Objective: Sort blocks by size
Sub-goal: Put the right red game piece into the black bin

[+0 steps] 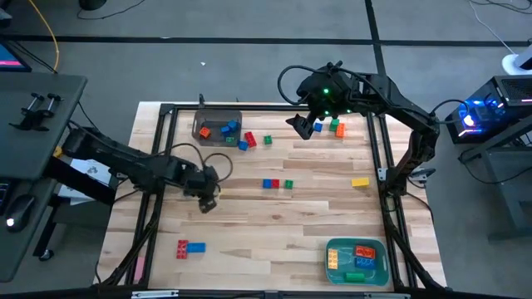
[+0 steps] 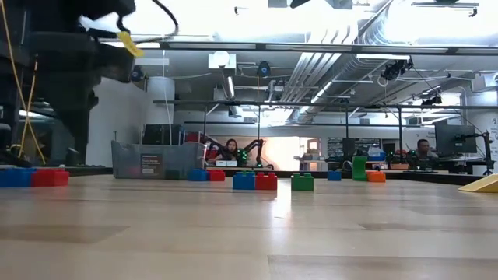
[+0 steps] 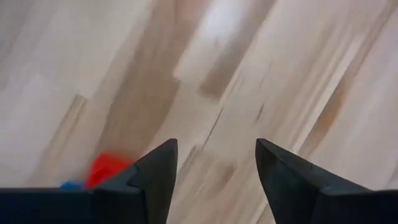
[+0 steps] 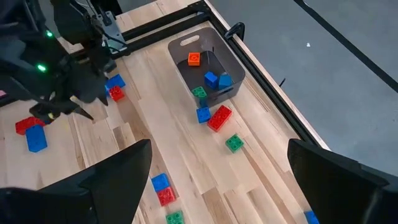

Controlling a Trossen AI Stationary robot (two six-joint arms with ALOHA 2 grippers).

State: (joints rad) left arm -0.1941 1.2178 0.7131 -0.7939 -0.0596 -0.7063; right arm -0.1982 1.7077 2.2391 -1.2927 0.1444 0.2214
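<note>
Jaws of the left gripper (image 3: pixel 211 165) stand apart over bare wooden tabletop (image 3: pixel 261 74), nothing between them, a red plastic studded brick (image 3: pixel 107 169) just beside one; right gripper's (image 4: pixel 217 177) jaws gape wide.

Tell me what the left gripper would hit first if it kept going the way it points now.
Probably bare table. The left gripper is open and empty, with only wood planks between and beyond its fingers. A red block sits off to one side, outside that line. Depth is hard to judge.
</note>
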